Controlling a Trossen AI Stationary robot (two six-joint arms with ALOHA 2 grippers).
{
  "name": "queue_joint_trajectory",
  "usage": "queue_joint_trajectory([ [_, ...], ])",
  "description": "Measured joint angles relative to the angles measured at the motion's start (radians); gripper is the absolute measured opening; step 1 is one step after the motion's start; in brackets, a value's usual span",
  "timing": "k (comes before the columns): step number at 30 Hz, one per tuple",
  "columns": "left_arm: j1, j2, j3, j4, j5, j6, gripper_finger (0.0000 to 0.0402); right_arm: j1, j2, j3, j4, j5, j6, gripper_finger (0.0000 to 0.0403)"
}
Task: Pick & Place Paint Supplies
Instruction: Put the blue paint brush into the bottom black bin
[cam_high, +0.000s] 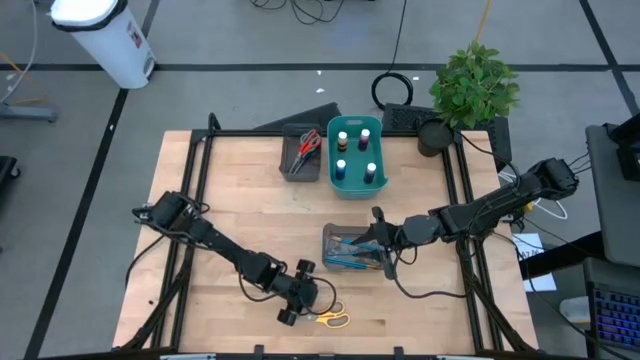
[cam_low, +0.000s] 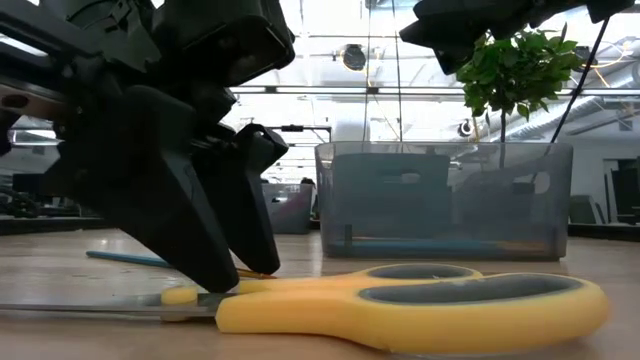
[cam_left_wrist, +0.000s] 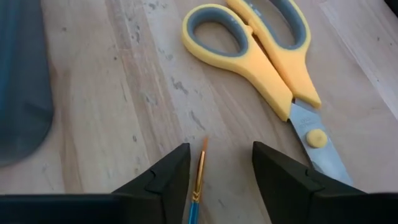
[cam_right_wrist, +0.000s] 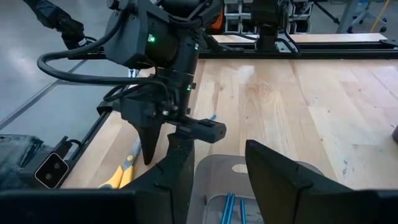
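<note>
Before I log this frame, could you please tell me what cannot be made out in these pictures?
- Brush: left wrist view shows only its tip between the left gripper's open jaws; whether they touch it is unclear.
- Scissors in the far tray: high view, too small to count.
- Brushes in the near tray: high view, partly covered by the right gripper.
- Yellow scissors: low view, blade tips cut off at the edge.

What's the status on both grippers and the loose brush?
Left gripper open, straddling brush on the table. Right gripper open above grey tray. Yellow scissors lie close beside the brush.
</note>
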Motion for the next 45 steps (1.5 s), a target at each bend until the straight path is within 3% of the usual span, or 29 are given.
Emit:
queue_joint_trajectory([
  [14,0.012,0.001,-0.002,-0.015,0.026,-0.046,0.0010,0.000,0.000,0.000,0.000,0.000,0.000,0.0135],
  [22,0.030,-0.009,-0.004,-0.016,0.059,-0.260,0.0004,0.000,0.000,0.000,0.000,0.000,0.000,0.0131],
  [27,0.042,-0.067,-0.011,-0.050,0.061,-0.300,0.0003,0.000,0.000,0.000,-0.001,0.000,0.000,0.0130],
  [38,0.008,-0.314,-0.009,-0.166,-0.183,-0.202,0.0002,0.000,0.000,-0.001,-0.012,0.000,0.000,0.0130],
  [45,-0.033,-0.544,-0.172,-0.145,-0.342,-0.227,0.0001,0.000,0.000,-0.001,-0.027,0.000,0.000,0.0130],
])
